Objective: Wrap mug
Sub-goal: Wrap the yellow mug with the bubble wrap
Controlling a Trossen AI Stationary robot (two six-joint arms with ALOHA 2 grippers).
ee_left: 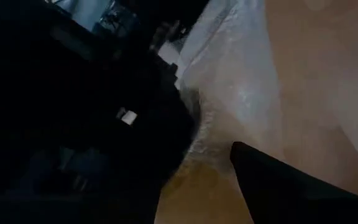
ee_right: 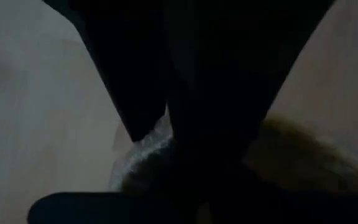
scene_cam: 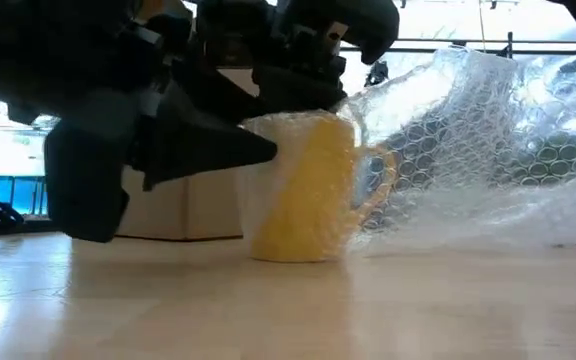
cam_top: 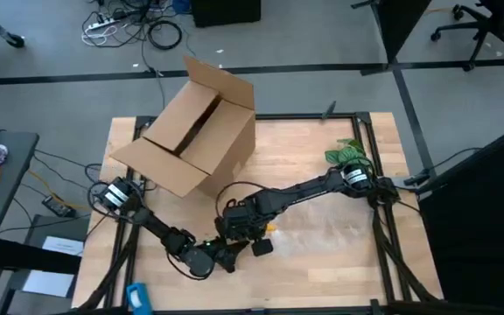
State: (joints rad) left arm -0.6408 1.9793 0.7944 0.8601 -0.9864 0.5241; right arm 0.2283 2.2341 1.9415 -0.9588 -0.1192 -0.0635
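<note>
Left gripper (scene_cam: 253, 150) beside mug (scene_cam: 308, 190), grip unclear | right gripper (cam_top: 239, 229) over mug, grip unclear | bubble wrap (scene_cam: 468, 150) draped on mug | box (cam_top: 191, 136) behind

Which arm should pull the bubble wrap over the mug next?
Probably right. The right gripper sits directly over the mug, where the bubble wrap already drapes one side. The left gripper sits beside it, nearer the table's front edge.

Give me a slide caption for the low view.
Yellow mug upright on the table, bubble wrap partly around it, grippers overhead.
</note>
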